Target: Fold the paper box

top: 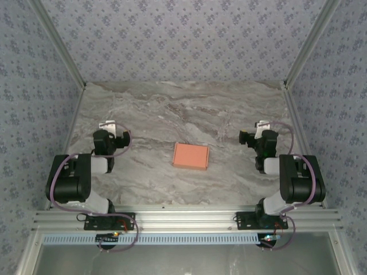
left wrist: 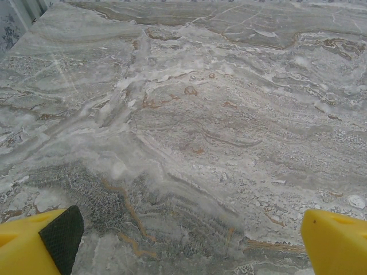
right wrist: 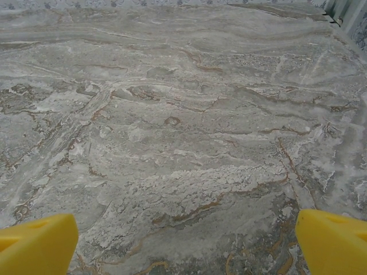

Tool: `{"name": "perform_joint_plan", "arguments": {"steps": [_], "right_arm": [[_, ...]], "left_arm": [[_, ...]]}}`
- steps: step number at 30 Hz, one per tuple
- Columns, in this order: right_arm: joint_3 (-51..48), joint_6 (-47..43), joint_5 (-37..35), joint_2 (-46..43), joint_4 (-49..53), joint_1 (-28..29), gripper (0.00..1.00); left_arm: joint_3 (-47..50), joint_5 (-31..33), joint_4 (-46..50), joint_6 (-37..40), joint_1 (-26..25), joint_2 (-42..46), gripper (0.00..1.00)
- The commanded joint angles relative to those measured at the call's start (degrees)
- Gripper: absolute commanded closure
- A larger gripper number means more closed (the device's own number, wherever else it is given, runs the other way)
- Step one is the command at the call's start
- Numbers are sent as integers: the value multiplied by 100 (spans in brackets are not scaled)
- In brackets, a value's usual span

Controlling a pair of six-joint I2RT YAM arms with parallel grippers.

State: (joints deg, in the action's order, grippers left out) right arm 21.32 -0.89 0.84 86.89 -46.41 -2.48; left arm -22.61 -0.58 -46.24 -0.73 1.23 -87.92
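**Item:** paper box (top: pixel 191 156), orange-salmon card, one piece. It lies flat on the marbled counter (top: pixel 172 109) as a compact rectangle with no splayed flaps to be made out.

**Place:** between the two claws, to the right of the left claw (top: pixel 110 128) and to the left of the right claw (top: pixel 261 132). It is well apart from both and slightly nearer the arm bases.

**Claws:** both have fingers spread wide and hold nothing.

**Step, judged:** no fold is in hand and both arms sit drawn back. Whether the box is already folded cannot be told.

**Next move, if work remains:** one claw reaches inward to pin the card while the other lifts an edge.

**Views:** the top view gives the box and its position. The left wrist view gives the left claw (left wrist: pixel 189 243) close up, its yellow fingers (left wrist: pixel 34 246) and one black pad over bare counter. The right wrist view gives the same for the right claw (right wrist: pixel 186 243), but with no black pad in sight.
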Motion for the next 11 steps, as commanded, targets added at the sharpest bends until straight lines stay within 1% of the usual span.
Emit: {"name": "perform_joint_plan", "arguments": {"steps": [1, 11], "right_arm": [[140, -67, -65, 45, 71, 31, 0], [109, -70, -45, 32, 35, 29, 0]], "left_arm": [[-137, 58, 18, -58, 39, -8, 1], [-138, 58, 18, -53, 39, -10, 1]]}}
